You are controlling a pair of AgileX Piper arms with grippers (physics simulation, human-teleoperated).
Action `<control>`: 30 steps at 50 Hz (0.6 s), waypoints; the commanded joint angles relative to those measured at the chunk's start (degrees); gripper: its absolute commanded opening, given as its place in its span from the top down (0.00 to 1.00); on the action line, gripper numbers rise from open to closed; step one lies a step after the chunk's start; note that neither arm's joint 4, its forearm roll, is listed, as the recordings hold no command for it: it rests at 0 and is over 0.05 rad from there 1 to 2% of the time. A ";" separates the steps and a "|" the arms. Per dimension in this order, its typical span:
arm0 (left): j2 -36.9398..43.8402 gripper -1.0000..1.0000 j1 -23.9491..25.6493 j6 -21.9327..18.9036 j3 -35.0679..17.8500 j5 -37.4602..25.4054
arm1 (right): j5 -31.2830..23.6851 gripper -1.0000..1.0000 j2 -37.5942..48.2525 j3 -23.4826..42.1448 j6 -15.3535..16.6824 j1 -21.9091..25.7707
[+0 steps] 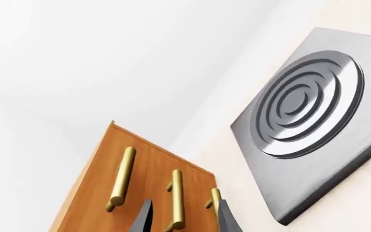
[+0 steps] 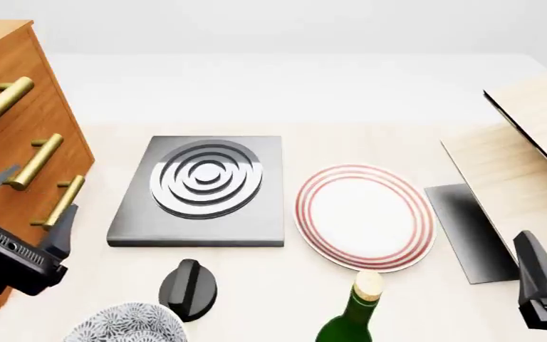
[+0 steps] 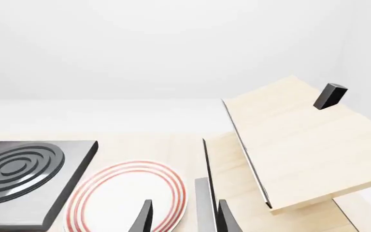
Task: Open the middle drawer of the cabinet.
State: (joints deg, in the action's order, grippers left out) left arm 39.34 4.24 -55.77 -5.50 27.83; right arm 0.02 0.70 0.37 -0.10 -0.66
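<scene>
1. Middle drawer sits flush in the cabinet at the 9 o'clock edge of the front view, between two drawers of the same kind; its gold bar handle juts toward the centre of the surface.
2. Left gripper hovers just in front of the lower handles, its fingers spread apart with nothing between them. In the left wrist view the middle handle shows between the two dark tips, not touched by either.
3. Right gripper is at about 4 o'clock in the front view, well apart from the cabinet; in the right wrist view its fingers stand parted and hold nothing.
4. Black stove plate with ringed burner lies just beside the cabinet, toward the centre.
5. Red-rimmed white plate lies just right of the stove plate.
6. Black knob, a patterned bowl and a green bottle line the 6 o'clock edge.
7. Pale wooden board structure rises at 3 o'clock.
</scene>
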 commanded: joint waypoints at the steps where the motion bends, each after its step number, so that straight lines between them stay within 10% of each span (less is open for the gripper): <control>1: 6.72 0.00 -0.21 -1.91 2.30 7.44 | 0.12 0.00 -0.01 -0.05 0.07 0.19; 30: 27.08 0.00 -5.50 -5.53 4.35 28.54 | 0.12 0.00 0.00 -0.05 0.07 0.20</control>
State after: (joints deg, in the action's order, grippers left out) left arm 60.62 0.04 -61.01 -1.74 49.92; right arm 0.02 0.69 0.37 -0.09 -0.66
